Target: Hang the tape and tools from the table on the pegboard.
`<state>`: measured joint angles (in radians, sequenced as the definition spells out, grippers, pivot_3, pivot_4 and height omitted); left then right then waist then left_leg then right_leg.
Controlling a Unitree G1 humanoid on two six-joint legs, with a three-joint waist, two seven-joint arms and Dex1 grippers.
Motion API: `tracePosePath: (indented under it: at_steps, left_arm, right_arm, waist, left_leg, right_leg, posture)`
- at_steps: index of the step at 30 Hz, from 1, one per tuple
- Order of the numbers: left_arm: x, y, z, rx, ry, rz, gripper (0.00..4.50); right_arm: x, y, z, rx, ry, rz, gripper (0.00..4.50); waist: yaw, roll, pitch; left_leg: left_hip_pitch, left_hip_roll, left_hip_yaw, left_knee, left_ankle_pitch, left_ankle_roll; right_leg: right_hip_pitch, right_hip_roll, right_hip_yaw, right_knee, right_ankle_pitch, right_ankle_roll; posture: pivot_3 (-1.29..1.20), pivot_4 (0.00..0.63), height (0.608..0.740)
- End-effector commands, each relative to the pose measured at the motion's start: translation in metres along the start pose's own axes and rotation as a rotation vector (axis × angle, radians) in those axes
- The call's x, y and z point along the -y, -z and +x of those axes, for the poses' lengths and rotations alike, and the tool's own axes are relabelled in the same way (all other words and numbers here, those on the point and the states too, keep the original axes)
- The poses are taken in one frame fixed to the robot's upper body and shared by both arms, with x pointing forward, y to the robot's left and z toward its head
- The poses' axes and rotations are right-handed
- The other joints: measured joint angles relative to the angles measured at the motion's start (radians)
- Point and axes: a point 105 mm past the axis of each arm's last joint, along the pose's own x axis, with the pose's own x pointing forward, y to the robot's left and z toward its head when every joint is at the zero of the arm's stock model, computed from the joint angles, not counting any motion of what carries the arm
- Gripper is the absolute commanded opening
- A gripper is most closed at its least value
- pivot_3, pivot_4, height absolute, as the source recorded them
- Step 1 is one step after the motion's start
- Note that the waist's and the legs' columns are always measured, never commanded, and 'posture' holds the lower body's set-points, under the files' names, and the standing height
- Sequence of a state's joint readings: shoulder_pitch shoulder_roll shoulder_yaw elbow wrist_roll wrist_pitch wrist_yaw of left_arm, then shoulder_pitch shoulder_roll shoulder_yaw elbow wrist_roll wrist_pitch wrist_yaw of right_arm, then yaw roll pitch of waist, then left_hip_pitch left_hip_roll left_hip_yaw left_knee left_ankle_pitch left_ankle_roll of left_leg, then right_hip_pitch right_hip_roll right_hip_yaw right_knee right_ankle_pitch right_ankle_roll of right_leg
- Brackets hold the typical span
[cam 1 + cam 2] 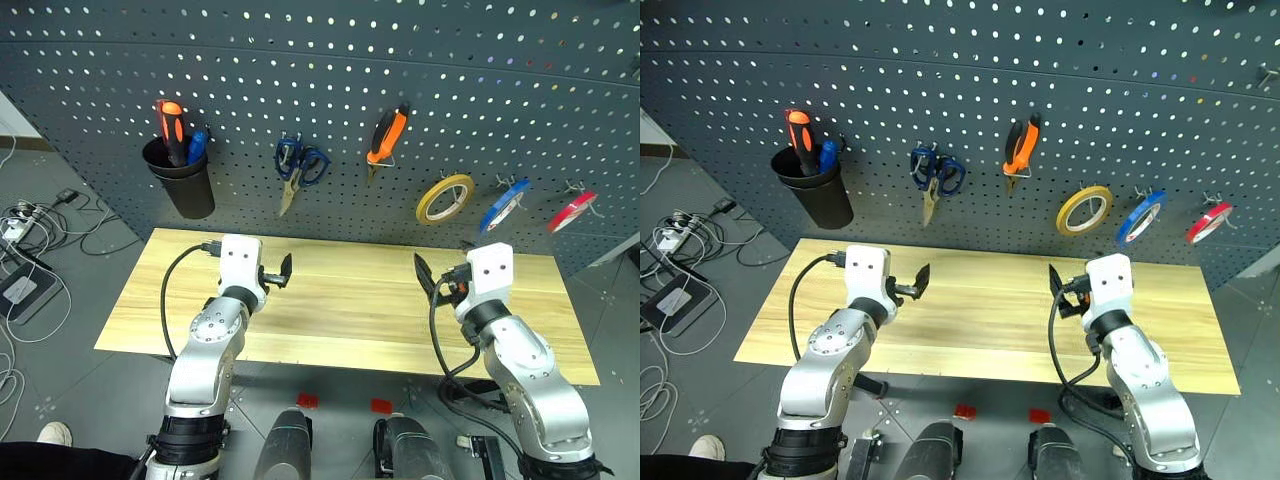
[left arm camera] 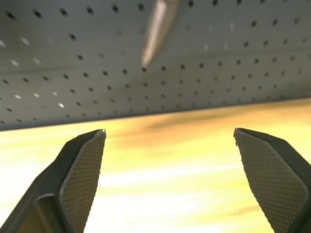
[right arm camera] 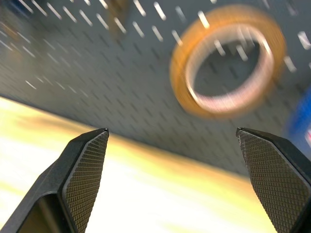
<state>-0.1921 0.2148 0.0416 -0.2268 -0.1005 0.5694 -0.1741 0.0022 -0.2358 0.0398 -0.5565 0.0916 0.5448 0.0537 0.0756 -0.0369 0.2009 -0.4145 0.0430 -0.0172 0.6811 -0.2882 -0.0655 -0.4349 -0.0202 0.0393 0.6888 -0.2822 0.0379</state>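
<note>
At upper left of the head view, on the pegboard (image 1: 330,70): a black cup (image 1: 182,180) holding the orange-and-black screwdriver (image 1: 171,128), grip up, shaft down, beside a blue-handled item I cannot identify. Right of it, near upper centre, the blue-handled scissors (image 1: 299,166), hung by the handles with blades pointing down. Further right, the orange-and-black pliers (image 1: 385,138), handles up, nose down. Toward the upper right, a row of three rolls on hooks, each face tilted: yellow roll (image 1: 445,198), then the blue tape (image 1: 504,205), then red roll (image 1: 571,211). Below all this, across the middle of the frame, the table (image 1: 350,305), bare planks with none of the task's things lying on it. Over its left half, the left gripper (image 1: 276,274), jaws spread wide and holding nothing, aimed roughly level at the board under the scissors. Over its right half, the right gripper (image 1: 432,278), likewise spread wide and holding nothing, facing the board below the yellow roll, blue tape just up and to the right. Judged from this layout: hanging looks finished, every task item up and behind both grippers' reach line, long axes vertical, with nothing left on the wood to fetch.
</note>
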Motion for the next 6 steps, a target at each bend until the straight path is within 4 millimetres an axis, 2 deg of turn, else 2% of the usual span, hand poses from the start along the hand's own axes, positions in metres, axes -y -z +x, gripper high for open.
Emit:
tracePosePath:
  at_steps: [1,6]
  left_arm:
    - [0.005,-0.007,0.004,0.04,0.046,0.003,4.46]
    - [0.004,-0.008,0.003,0.042,0.049,-0.002,4.46]
  right_arm:
    - [0.012,0.015,-0.004,-0.073,0.098,0.012,4.5]
    - [0.025,0.034,-0.009,-0.13,0.172,-0.003,4.5]
  waist:
    - [-0.001,0.0,-0.001]
    - [-0.002,0.0,-0.001]
  left_leg:
    - [0.0,0.0,0.0,0.0,0.0,0.0]
    - [0.0,0.0,0.0,0.0,0.0,0.0]
  right_leg:
    - [0.0,0.0,0.0,0.0,0.0,0.0]
    - [0.0,0.0,0.0,-0.001,0.0,0.0]
  posture:
    - [0.09,0.196,0.74]
    - [0.08,0.198,0.74]
